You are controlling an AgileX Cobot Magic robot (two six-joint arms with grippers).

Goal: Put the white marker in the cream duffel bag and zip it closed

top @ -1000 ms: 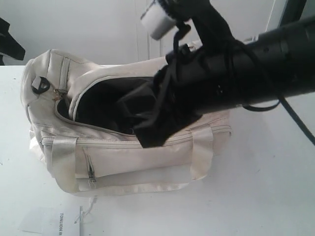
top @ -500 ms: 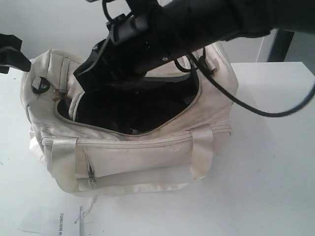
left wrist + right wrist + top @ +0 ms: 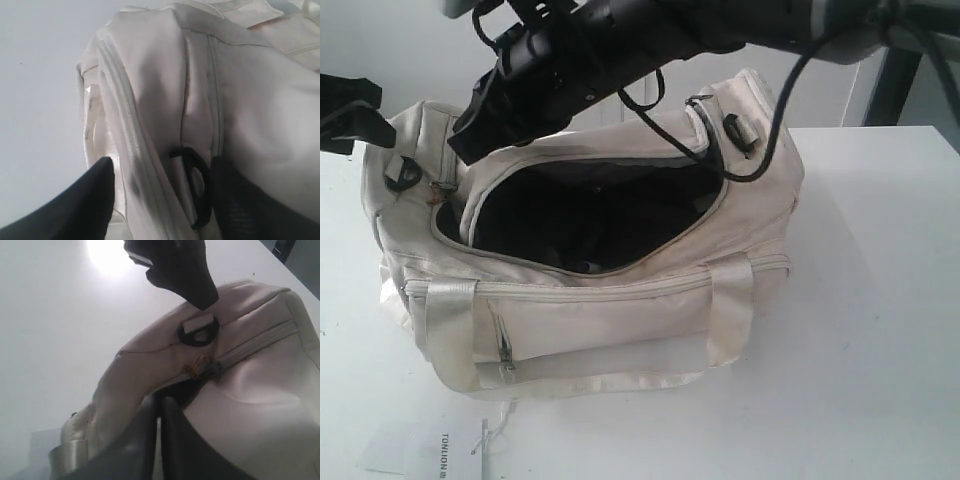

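White marker: not to be made out anywhere; inside of bag too dark to tell. Cream duffel bag (image 3: 620,320): standing long side forward on white table (image 3: 880,330), top zipper undone, curved flap (image 3: 620,150) thrown back, black lining exposed. Front webbing handle (image 3: 450,320) hanging flat down the front panel, across the zip pocket (image 3: 590,325). Black strap ring (image 3: 402,175) at the bag's left end; zipper pull (image 3: 202,367) with a small orange-yellow cord just beside that ring, at the end of the zip track. Right gripper (image 3: 160,402): reaching across the middle to that same end of the bag, jaws pressed together with nothing seen between them, tips near the pull but apart from it. Left gripper (image 3: 162,162): at the bag's left end, jaws spread wide with the strap ring and end seam between them; contact with the fabric not certain. Printed paper tag (image 3: 445,455): flat on the table in front of the bag.
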